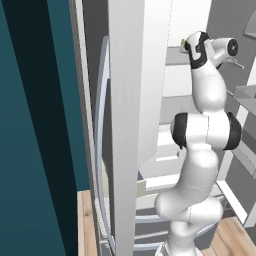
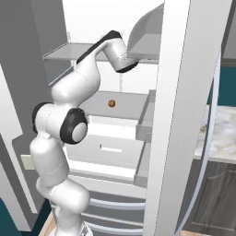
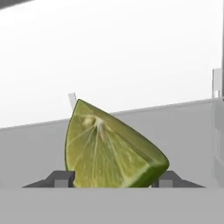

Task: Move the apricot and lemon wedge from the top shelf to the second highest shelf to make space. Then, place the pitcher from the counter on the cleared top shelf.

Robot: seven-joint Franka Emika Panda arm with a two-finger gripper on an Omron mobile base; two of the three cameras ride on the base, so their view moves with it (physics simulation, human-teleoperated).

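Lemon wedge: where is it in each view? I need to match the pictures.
Hand view: lemon wedge low centre, between the claw tips.
Left base view: pale yellow speck at the arm's end, upper right; probably it.
Right base view: covered by the white door, where the wrist goes behind it.
Shared landmark: the arm's dark-banded wrist.

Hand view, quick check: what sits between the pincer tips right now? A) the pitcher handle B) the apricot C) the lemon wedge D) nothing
C: the yellow-green lemon wedge sits between the two dark fingertips of the pincer, while the apricot lies apart on a grey shelf in the right base view.
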